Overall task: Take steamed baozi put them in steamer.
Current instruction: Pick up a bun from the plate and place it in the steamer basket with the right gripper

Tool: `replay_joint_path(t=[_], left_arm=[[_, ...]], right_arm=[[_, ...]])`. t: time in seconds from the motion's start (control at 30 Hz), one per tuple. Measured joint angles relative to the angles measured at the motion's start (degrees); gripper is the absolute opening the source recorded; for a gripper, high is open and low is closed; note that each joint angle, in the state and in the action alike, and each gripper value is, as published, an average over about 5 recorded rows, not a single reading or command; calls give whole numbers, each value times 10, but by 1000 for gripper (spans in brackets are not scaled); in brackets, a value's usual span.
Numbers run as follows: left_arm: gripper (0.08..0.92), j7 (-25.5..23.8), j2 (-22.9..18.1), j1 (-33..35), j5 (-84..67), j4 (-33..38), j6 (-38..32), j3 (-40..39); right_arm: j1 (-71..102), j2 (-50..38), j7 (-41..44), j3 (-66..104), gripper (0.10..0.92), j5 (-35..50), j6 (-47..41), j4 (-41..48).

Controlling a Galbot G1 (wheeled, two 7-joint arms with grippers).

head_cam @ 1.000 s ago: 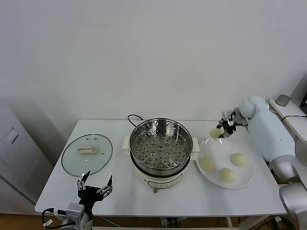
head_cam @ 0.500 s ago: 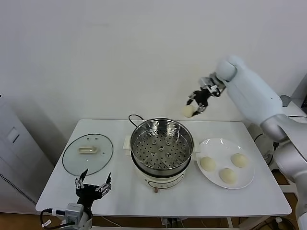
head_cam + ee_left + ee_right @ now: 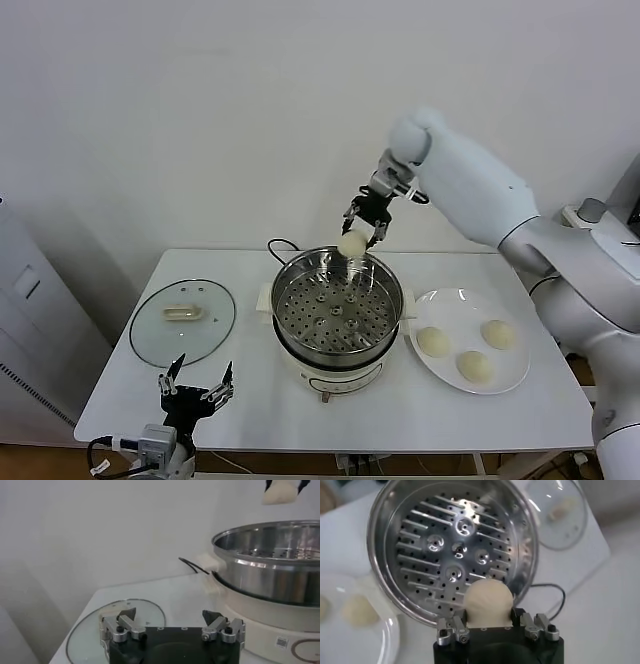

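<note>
My right gripper [image 3: 355,238] is shut on a cream-white baozi [image 3: 351,243] and holds it in the air above the far rim of the steamer [image 3: 337,300]. In the right wrist view the baozi [image 3: 488,602] sits between the fingers, over the edge of the empty perforated basket [image 3: 452,550]. Three more baozi [image 3: 433,341] [image 3: 496,333] [image 3: 474,366] lie on the white plate [image 3: 510,372] to the right of the steamer. My left gripper [image 3: 197,393] is open and empty at the table's front left edge, also seen in the left wrist view [image 3: 172,625].
A round glass lid [image 3: 181,320] with a cream handle lies flat on the table left of the steamer. A black power cord [image 3: 277,246] runs behind the pot. The steamer stands on a white electric pot base [image 3: 325,375].
My right gripper has carried the baozi up from the plate and leftward, from right of the steamer to above its far rim. The left arm has not moved.
</note>
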State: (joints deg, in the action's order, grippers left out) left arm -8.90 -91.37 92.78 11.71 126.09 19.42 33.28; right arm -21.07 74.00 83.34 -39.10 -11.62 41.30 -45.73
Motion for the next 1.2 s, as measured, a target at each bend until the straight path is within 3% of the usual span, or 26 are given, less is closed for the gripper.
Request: replay_joint_path(t=[0.37,0.83,0.93,1.2], left_arm=[[823,1,-5,1,2,0,0,0],[823,0,-6,0,2,1,1,1],[823,0,-7,-1,2,0,1,1],[823,-1,-8,-3,4,-5,3,-3]], right_arm=[[52,25,-44,20,543,-104,54,-11],[92,44,-99,52,544,-206,59,5],[94,43,-108,51,581,-212,59,5],[91,33,-105,41,791,-197,59,-9]])
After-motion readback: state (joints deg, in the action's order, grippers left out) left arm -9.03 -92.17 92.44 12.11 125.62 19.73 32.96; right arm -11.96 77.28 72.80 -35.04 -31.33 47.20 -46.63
